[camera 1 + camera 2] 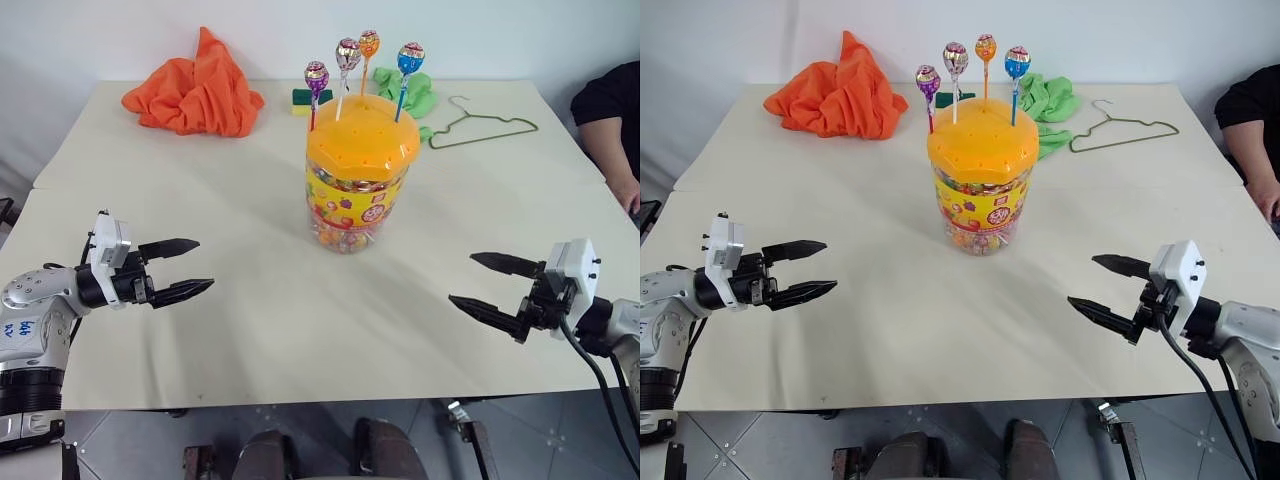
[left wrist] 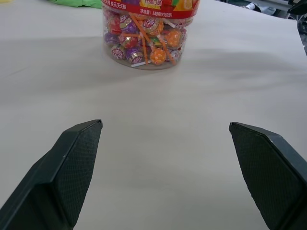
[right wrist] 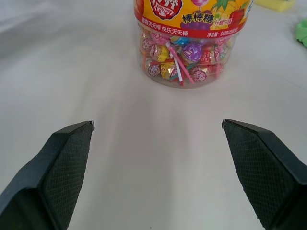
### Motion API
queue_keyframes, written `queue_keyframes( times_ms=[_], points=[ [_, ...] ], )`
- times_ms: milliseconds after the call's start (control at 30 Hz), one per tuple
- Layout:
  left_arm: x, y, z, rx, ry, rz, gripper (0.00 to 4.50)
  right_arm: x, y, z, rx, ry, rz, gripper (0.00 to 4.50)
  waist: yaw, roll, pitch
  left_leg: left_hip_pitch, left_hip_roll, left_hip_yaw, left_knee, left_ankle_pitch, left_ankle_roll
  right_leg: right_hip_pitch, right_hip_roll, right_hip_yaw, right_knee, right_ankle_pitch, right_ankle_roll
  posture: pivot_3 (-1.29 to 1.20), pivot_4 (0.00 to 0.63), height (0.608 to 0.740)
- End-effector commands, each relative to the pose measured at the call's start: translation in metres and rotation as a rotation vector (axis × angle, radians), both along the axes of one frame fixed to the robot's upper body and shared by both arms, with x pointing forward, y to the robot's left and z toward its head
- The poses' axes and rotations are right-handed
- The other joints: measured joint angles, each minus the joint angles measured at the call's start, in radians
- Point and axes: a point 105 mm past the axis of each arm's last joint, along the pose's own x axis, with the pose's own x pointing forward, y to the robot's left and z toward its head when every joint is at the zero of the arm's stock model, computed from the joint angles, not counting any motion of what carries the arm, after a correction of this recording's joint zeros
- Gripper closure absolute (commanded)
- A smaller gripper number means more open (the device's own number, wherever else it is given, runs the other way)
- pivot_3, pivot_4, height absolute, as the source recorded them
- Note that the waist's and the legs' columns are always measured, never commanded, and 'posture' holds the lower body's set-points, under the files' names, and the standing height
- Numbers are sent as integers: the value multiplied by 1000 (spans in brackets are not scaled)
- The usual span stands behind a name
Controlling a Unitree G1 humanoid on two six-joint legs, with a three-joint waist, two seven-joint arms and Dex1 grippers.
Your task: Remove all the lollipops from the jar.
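A person's dark sleeve [image 1: 610, 105] is cut off at the table's [image 1: 250, 330] 3 o'clock edge. The jar [image 1: 355, 190] stands upright mid-table, four lollipops [image 1: 345, 55] standing up from its domed orange lid; both wrist views cut its top away. At 11 o'clock an orange cloth [image 1: 200, 95]; behind the jar a green cloth [image 1: 415, 95], partly hidden by it, and a wire hanger [image 1: 485, 125]. The left hand [image 1: 182, 270] at 8 o'clock and right hand [image 1: 492, 285] at 4 o'clock hover wide open, empty, well apart from the jar
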Motion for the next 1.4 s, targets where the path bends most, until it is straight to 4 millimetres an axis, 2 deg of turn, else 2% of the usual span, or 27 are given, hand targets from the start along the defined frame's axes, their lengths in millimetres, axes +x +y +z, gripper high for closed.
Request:
queue_keyframes(
  times_ms=[33,200,400,533,667,867,1000,1133,1400],
  points=[
    [-3,2,12,-24,-38,3,0,-1,-3,12,-10,-41,0,18,0,0,0,0,0,0,0,0,0,0,0,0,0,0,0,0,150,740],
    [8,5,22,-58,-46,99,0,-1,-3,15,-9,-48,0,18,1,0,0,0,0,0,0,0,0,0,0,0,0,0,0,0,150,740],
    [12,-1,37,-47,-42,91,0,-2,-1,24,-7,-65,13,18,1,0,0,0,0,0,1,0,0,0,0,0,1,0,0,0,150,740],
    [22,-26,74,-16,-178,-14,0,-11,7,47,50,-102,75,18,7,-1,0,0,0,-1,3,0,0,0,0,0,2,0,0,0,150,740],
    [28,-46,100,-45,-270,-113,0,-10,9,65,121,-127,70,18,7,-1,0,-3,0,-2,8,0,1,0,0,-1,4,0,0,0,150,740],
    [55,-83,143,-160,-375,-199,0,-5,13,88,163,-220,36,18,16,-1,1,-6,0,-3,13,-1,1,0,0,-2,5,0,0,0,150,740],
    [71,-106,147,-159,-353,-250,0,-6,14,100,196,-267,13,18,22,-1,0,-11,0,-4,15,-1,1,-3,0,-4,5,0,1,0,150,740],
    [79,-122,151,-164,-351,-300,0,-9,15,105,201,-293,-4,18,22,-2,1,-12,0,-5,15,-1,1,-3,0,-5,4,0,1,0,150,740],
    [91,-145,163,-198,-367,-317,0,-16,9,100,188,-294,-57,18,26,-4,2,-14,0,-7,16,-1,2,-3,0,-7,4,1,1,0,150,740]
  ],
)
